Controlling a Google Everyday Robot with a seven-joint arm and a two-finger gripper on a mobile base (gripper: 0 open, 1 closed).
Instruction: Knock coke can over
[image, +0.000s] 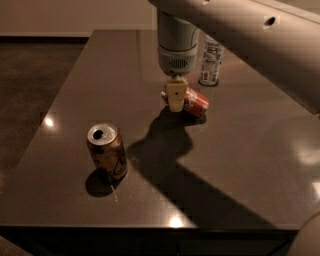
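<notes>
The coke can (195, 103), red with white lettering, lies on its side on the dark table (240, 150), its length running from upper left to lower right. My gripper (175, 97) hangs straight down from the arm, right at the can's left end, and partly hides that end. It is not lifting the can.
A gold-orange can (106, 151) stands upright at the front left with its top opened. A clear plastic bottle (211, 62) stands behind the coke can, partly hidden by my arm. The arm's shadow falls across the table's middle. The table's front edge is close.
</notes>
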